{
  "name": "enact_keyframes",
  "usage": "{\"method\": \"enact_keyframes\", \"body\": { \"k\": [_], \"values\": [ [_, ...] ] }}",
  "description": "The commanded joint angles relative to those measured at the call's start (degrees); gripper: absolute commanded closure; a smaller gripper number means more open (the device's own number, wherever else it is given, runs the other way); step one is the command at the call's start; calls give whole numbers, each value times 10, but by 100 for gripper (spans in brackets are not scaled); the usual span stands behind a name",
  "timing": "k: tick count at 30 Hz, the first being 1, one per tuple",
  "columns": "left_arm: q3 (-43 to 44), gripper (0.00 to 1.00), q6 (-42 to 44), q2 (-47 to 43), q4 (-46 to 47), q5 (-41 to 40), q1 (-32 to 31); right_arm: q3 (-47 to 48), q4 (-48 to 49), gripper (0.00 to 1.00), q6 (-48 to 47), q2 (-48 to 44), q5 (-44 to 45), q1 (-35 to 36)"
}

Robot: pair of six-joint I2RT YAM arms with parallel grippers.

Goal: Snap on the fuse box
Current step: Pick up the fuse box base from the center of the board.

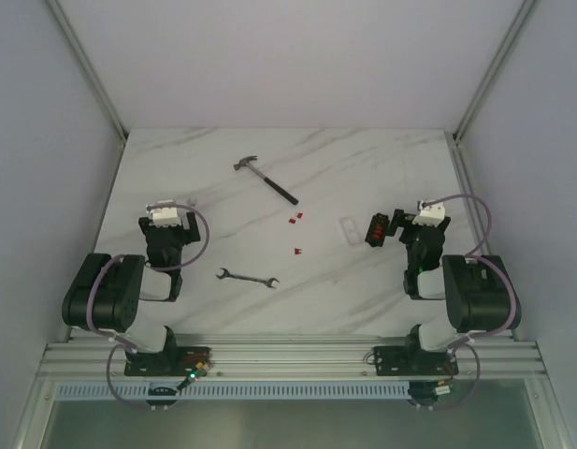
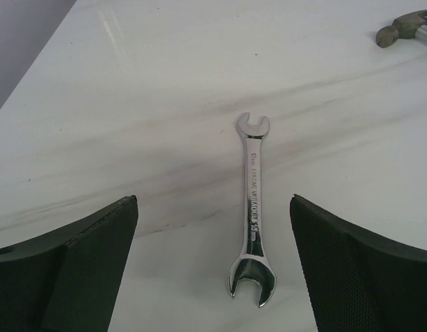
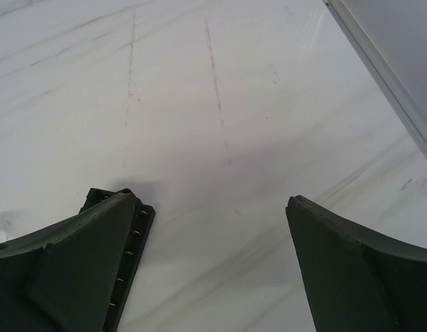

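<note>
Right gripper, jaws spread wide with nothing between them, hangs low over the white marble table. The fuse box lies on the table's right side, at this gripper's left finger. From the wrist, one long black edge with a row of small metal contacts shows beside the finger and is partly hidden by it. Whether finger and box touch cannot be told. The box's long axis runs roughly from the near edge toward the far wall, about in line with the fingers. From above, its red fuses show on the part turned toward the table's middle.

Just left of the box lies a small clear rectangular piece. Open marble stretches ahead of the right gripper, and the metal rail along the table's right edge runs close by.

Left gripper, well apart at the table's left, is likewise spread wide and holds nothing. A wrench lies flat on the marble ahead of it, seen lengthwise between the two fingers and touching neither. Stamped lettering runs down its shank and ends in what reads as "15mm"; the rest is too small to read.

Tiny red pieces lie mid-table. A hammer rests beyond them toward the far wall, with open marble around it.
</note>
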Motion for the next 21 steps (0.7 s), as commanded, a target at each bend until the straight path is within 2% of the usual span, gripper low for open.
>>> {"method": "enact_keyframes", "body": {
  "k": [1, 11, 15, 18, 21],
  "values": [
    [9, 0, 7, 2, 24, 8, 1, 6, 20, 0, 2, -2, -4, -2],
    [14, 0, 6, -5, 15, 8, 1, 7, 11, 0, 1, -7, -5, -2],
    [71, 0, -8, -57, -133, -10, 1, 71, -158, 0, 12, -62, 15, 4],
    [84, 0, -21, -99, -187, -25, 0, 89, -236, 0, 54, -102, 21, 13],
    [95, 0, -78, -145, -246, -47, 0, 147, -358, 0, 90, -119, 32, 30]
  ]
}}
